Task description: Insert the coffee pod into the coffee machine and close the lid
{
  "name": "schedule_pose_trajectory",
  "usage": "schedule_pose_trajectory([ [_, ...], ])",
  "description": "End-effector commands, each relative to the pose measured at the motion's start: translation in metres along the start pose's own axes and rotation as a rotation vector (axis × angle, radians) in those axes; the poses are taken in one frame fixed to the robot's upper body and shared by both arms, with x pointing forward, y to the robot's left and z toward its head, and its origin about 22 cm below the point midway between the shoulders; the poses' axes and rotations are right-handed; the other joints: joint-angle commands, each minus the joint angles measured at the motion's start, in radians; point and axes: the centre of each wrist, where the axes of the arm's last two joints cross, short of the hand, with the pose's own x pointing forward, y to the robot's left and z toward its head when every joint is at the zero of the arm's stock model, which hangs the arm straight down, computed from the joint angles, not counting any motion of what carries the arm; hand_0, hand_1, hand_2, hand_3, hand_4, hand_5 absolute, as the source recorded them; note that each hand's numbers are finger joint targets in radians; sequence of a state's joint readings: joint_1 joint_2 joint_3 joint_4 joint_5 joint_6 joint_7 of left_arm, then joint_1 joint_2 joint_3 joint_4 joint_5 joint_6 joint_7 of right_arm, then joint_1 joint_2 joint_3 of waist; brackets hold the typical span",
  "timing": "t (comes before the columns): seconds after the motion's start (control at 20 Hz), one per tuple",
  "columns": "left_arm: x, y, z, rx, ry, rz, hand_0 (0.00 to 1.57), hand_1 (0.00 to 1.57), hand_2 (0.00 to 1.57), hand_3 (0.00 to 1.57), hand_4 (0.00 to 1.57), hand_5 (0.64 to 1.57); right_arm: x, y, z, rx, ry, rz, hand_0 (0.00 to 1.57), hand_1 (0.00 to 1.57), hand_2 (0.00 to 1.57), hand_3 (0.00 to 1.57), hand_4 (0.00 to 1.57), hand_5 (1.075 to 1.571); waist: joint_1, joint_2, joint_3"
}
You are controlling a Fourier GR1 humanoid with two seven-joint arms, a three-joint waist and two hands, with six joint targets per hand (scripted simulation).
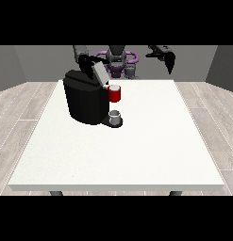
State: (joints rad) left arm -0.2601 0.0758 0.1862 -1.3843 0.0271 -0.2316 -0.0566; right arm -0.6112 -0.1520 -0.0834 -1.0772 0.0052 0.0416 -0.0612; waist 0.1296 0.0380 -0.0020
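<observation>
The black coffee machine [85, 101] stands on the left half of the white table [151, 141]. Its grey lid [101, 73] is tilted up and open. A red pod holder [115, 95] juts from the machine's front, with something pale at its top that may be the coffee pod [114, 87]. A small grey cup [115, 116] sits on the base below it. The hand at the view's left [87, 61] is just behind the raised lid, touching or very near it. The hand at the view's right [169, 59] hangs in the air beyond the table's far edge, fingers relaxed and pointing down, holding nothing.
The robot's torso [119, 61] stands behind the table's far edge. Bare white tabletop stretches to the right of the machine and towards the camera. A wooden floor [23, 108] surrounds the table.
</observation>
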Motion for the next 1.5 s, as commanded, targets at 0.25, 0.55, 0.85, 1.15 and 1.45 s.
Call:
schedule_pose_trajectory([
  [0.25, 0.011, 0.009, -0.013, 0.063, -0.042, -0.048, 0.00, 0.00, 0.00, 0.00, 0.00, 1.571, 0.016, 0.025, -0.018, 0.067, -0.055, 0.018, 0.00, 0.00, 0.00, 0.00, 0.00, 1.571, -0.021, 0.065, 0.0019],
  [0.55, 0.001, -0.006, -0.012, 0.013, -0.069, -0.036, 0.00, 0.00, 0.00, 0.00, 0.00, 1.571, 0.032, 0.037, -0.032, 0.051, -0.087, 0.055, 0.00, 0.00, 0.00, 0.00, 0.08, 1.571, 0.000, 0.098, 0.0018],
  [0.85, -0.008, 0.014, 0.003, 0.039, 0.008, -0.037, 0.00, 0.00, 0.00, 0.00, 0.14, 1.571, 0.042, 0.041, -0.035, 0.121, -0.075, 0.084, 0.00, 0.00, 0.00, 0.00, 0.00, 1.571, -0.005, 0.038, 0.0018],
  [1.15, 0.002, 0.028, 0.000, 0.025, 0.008, -0.016, 0.00, 0.00, 0.00, 0.00, 0.12, 1.571, 0.043, 0.052, -0.039, 0.135, -0.088, 0.147, 0.00, 0.00, 0.00, 0.00, 0.12, 1.571, 0.015, 0.031, 0.0019],
  [1.45, 0.000, 0.002, -0.010, 0.045, 0.000, -0.011, 0.00, 0.00, 0.00, 0.00, 0.00, 1.571, 0.063, 0.065, -0.048, 0.177, -0.123, 0.121, 0.00, 0.00, 0.00, 0.00, 0.12, 1.571, -0.010, 0.028, 0.0020],
])
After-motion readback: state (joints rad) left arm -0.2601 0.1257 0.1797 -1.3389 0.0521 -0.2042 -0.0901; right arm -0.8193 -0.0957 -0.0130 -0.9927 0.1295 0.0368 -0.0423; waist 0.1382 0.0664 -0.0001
